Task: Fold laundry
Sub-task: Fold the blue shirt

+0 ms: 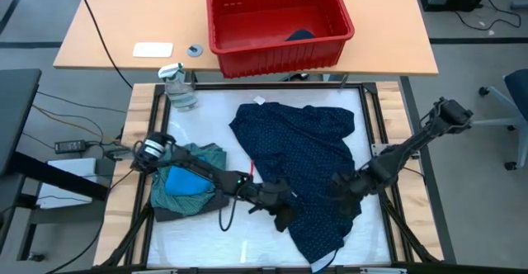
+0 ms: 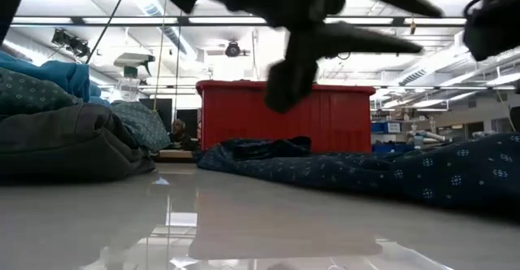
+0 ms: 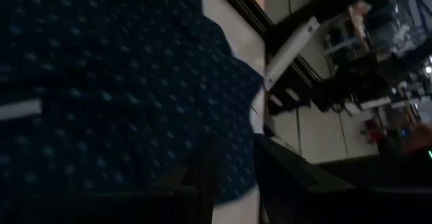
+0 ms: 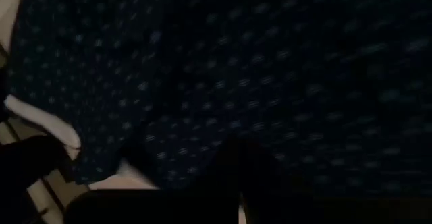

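Laundry lies in two groups on the white bench (image 1: 206, 233). Spread over the middle is the navy dotted piece (image 1: 301, 154), its long axis running from the far left, where a small white tag shows at its edge, toward the near right, where it narrows to a tail close to the bench's near edge. At the left sits a low pile: the teal-green shirt (image 1: 206, 157) on the far side, the small bright blue piece (image 1: 181, 181) on top, and the dark grey piece (image 1: 177, 208) under them at the near side. The left claw (image 1: 283, 210) reaches across from that pile to the near left edge of the navy dotted piece; its fingers stand a little apart, one over the cloth and one beside the edge, and whether cloth is pinched between them cannot be told. The right claw (image 1: 338, 185) is above the right part of the same piece, its fingers together, and a grip on the fabric cannot be made out. Beyond the bench's far edge stands a red bin (image 1: 276, 18) on a wooden table (image 1: 107, 26), and a clear spray bottle (image 1: 179, 88) stands at the bench's far left corner.
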Tool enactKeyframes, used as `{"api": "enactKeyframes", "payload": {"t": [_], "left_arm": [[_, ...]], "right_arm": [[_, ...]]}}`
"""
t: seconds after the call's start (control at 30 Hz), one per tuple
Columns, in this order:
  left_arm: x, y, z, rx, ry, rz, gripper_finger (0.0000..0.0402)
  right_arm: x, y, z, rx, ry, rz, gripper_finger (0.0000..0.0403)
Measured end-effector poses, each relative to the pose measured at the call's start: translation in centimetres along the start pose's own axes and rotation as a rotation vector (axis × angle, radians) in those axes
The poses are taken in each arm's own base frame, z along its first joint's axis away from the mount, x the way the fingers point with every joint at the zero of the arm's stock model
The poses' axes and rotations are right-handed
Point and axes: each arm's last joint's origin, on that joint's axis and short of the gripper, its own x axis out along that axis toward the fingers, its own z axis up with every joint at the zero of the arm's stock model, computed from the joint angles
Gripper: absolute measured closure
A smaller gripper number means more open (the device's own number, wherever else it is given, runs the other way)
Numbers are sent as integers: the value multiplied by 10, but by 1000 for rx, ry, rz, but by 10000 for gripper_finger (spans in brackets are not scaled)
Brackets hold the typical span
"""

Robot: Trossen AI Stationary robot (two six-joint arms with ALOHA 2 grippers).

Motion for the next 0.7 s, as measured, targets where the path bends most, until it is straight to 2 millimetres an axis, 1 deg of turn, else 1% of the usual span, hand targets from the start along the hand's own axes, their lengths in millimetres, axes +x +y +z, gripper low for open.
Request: {"api": "enactKeyframes", "payload": {"t": [0.1,0.2,0.27,0.33,0.37,0.47,0.6,0.7], "left_arm": [[11,8,0,-2,-51,-24,299],[22,19,-8,1,-63,-15,299],[31,30,-19,2,-27,21,299],[36,41,-31,-8,31,65,299],[37,42,-32,-27,64,73,299],[32,49,-41,-82,206,165,299],[10,52,-46,-126,370,358,316],[-13,47,-43,-79,455,452,338]], "right_arm": [[12,11,-8,4,18,15,398],[28,23,-13,8,19,43,398],[41,29,-11,18,15,55,398],[53,33,-4,40,14,74,398],[58,37,1,44,18,84,398],[68,50,15,-3,10,98,398],[77,67,38,-112,35,119,398],[73,75,49,-182,36,121,398]]}}
